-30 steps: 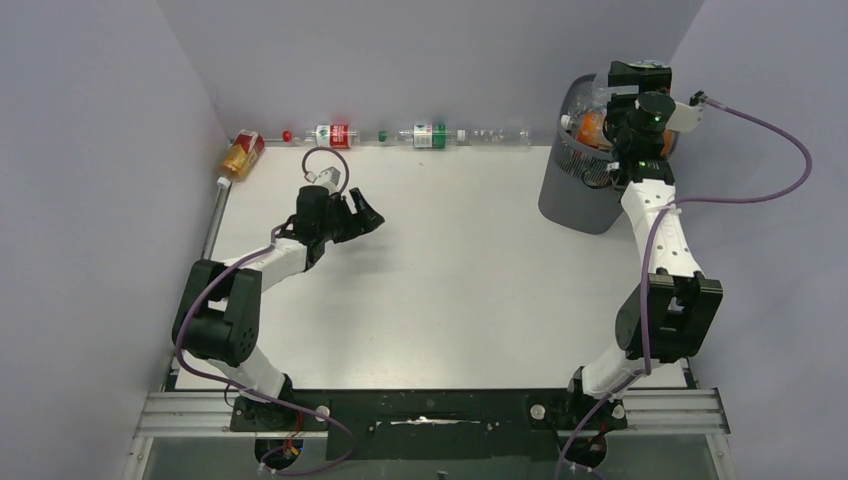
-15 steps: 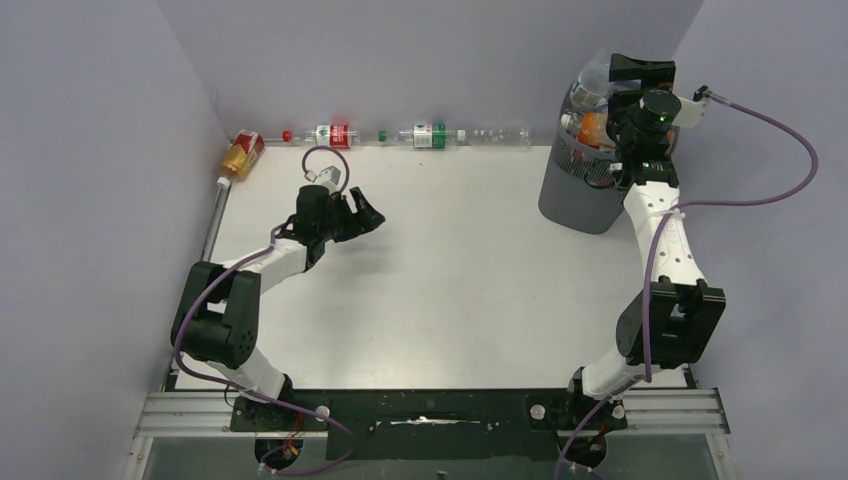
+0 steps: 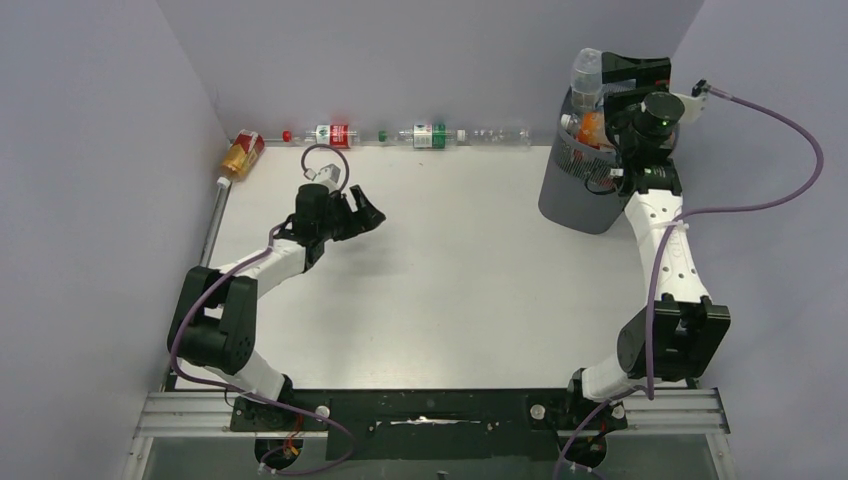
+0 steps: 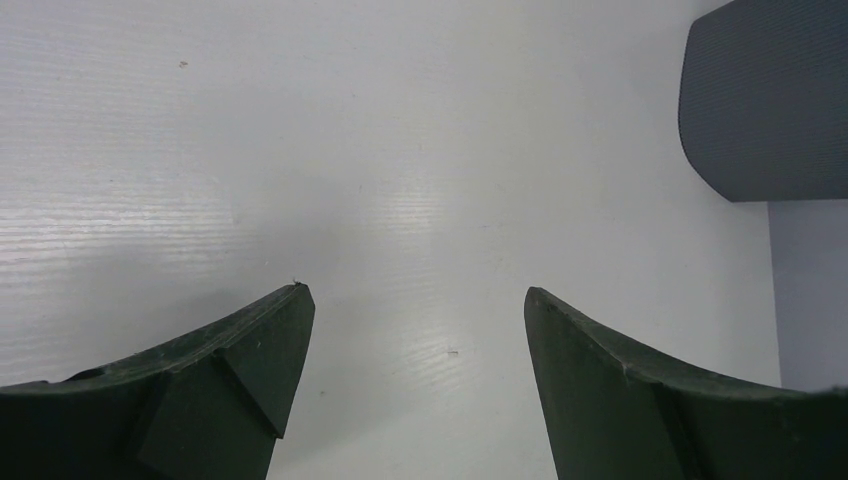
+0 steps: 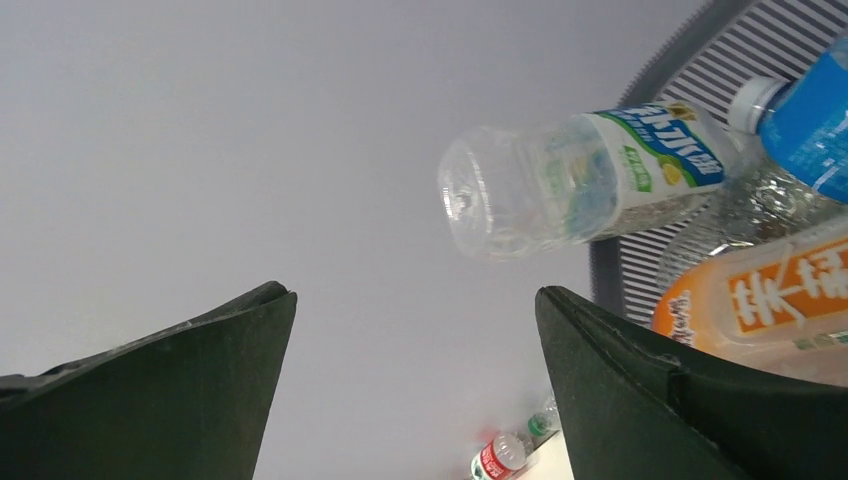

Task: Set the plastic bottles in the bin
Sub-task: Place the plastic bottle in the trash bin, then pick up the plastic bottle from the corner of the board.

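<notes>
Where overhead is unclear, wrist cameras show right gripper wide near a clear bottle atop the bin, left gripper wide.

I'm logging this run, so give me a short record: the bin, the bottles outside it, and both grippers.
bin: far right of table, bottles inside, clear bottle poking above rim
bottles outside: four along the far edge: amber bottle, red-label bottle, green-label bottle, unlabelled bottle
left gripper: open, empty, over bare table
right gripper: open, empty, above the bin
</notes>
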Available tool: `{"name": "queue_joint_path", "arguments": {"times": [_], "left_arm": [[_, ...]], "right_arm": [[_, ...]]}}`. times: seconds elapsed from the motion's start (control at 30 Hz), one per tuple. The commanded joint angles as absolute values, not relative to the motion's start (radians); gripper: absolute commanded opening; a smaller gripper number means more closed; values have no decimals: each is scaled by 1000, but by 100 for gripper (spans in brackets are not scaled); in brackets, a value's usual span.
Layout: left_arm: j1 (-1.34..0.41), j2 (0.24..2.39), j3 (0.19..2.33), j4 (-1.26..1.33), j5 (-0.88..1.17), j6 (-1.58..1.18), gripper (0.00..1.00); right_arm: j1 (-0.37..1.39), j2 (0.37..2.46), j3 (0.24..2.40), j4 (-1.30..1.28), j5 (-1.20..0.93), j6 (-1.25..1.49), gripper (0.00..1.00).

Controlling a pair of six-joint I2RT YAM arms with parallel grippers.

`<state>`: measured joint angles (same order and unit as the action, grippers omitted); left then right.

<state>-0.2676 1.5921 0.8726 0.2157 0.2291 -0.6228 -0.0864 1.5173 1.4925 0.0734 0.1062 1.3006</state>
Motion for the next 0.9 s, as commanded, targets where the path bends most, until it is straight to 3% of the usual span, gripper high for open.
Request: {"name": "queue_joint_path", "arguments": {"times": [0.0, 0.4, 0.6, 0.87], "left_arm": [[-255, 1561, 961, 187, 190, -586, 81], [-73, 1789, 1372, -13, 2, -473, 86], [7, 1966, 1631, -116, -159, -316, 86], [39, 2198, 1887, -99, -302, -66, 88]], "right_arm": [[-90, 1477, 1608, 55, -9, 1205, 96], [64, 1364, 1518, -116, -274, 922, 98], [182, 1265, 1370, -241, -341, 773, 98], [212, 1024, 1046, -359, -448, 641, 100]]}}
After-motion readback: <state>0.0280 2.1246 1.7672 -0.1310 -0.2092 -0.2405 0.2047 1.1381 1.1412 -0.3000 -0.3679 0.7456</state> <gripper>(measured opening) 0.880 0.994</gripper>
